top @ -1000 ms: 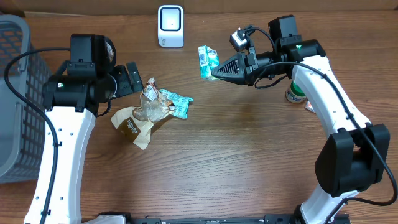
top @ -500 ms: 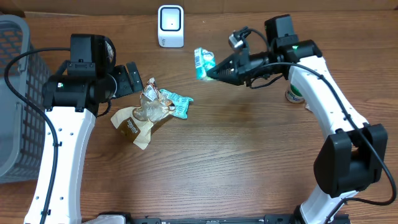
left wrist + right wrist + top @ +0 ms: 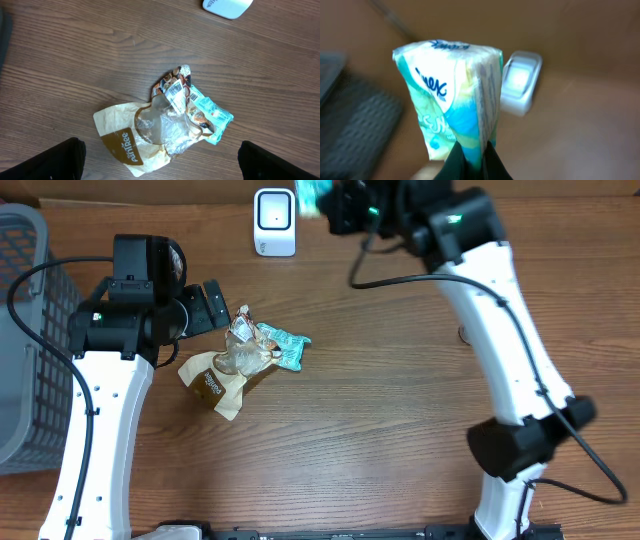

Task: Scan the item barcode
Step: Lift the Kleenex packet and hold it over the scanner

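One tissue pack (image 3: 451, 97) has swung up near one scanner (image 3: 274, 220).

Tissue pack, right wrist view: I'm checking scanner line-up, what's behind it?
Behind the tissue pack, to its right, sits the white scanner, blurred. Whatever lies directly behind the pack is covered.

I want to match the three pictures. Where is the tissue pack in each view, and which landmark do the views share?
Overhead: tissue pack at the top edge, just right of the white scanner.
Left wrist: not in it.
Right wrist: centre, pinched from below by the right gripper.
Shared landmark: the white scanner, top right in left wrist, behind the pack in right wrist.
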Robot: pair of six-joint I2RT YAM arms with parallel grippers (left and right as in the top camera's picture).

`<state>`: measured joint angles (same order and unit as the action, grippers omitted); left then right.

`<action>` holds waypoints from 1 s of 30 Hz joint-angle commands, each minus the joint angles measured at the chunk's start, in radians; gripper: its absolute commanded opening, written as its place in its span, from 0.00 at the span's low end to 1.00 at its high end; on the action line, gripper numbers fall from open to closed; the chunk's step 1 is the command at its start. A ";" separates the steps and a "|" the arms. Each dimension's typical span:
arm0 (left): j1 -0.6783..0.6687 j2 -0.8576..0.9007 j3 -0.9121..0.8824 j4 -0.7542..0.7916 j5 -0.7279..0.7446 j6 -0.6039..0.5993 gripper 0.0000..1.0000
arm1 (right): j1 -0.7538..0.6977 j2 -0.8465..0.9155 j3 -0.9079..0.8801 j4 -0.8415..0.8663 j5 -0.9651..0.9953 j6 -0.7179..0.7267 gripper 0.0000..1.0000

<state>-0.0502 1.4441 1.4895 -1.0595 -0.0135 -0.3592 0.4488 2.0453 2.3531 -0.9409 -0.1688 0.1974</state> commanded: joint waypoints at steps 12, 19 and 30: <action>0.005 -0.002 0.017 0.001 -0.013 0.023 1.00 | 0.062 0.398 0.002 0.554 0.513 -0.907 0.04; 0.005 -0.002 0.017 0.001 -0.013 0.023 0.99 | 0.063 0.505 0.002 0.705 0.511 -1.068 0.04; 0.005 -0.002 0.017 0.001 -0.013 0.023 0.99 | 0.095 0.589 0.002 0.760 0.517 -1.250 0.04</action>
<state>-0.0502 1.4441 1.4895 -1.0592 -0.0132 -0.3592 0.5270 2.6404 2.3482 -0.2100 0.3408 -1.0023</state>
